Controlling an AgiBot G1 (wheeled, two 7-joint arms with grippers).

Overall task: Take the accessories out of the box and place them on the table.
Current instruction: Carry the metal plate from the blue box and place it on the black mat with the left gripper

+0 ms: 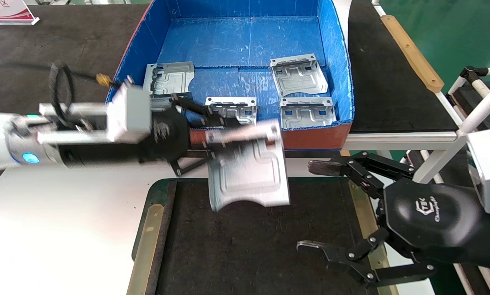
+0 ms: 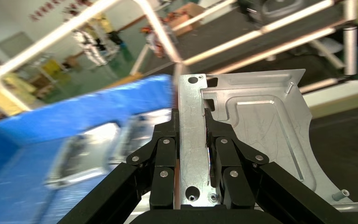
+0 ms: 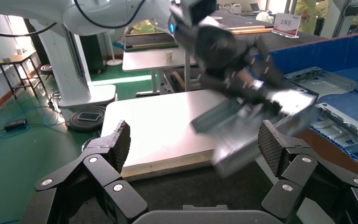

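Observation:
My left gripper point(image 1: 222, 137) is shut on the edge flange of a silver bracket point(image 1: 249, 172) and holds it in the air over the far edge of the black mat point(image 1: 249, 254), just in front of the box point(image 1: 339, 61). The left wrist view shows the jaws point(image 2: 191, 121) clamped on that bracket point(image 2: 256, 130). Several more brackets lie in the blue box, among them one at its near left point(image 1: 172, 78) and one at its near right point(image 1: 307, 112). My right gripper point(image 1: 310, 205) is open and empty over the mat's right side; its wrist view point(image 3: 196, 140) shows the held bracket point(image 3: 242, 135) ahead.
The white table top point(image 1: 64, 213) spreads to the left of the mat. A black-topped bench point(image 1: 392, 82) carries the box, with a white front rail point(image 1: 400, 139). White tube framing point(image 1: 482, 102) stands at the right.

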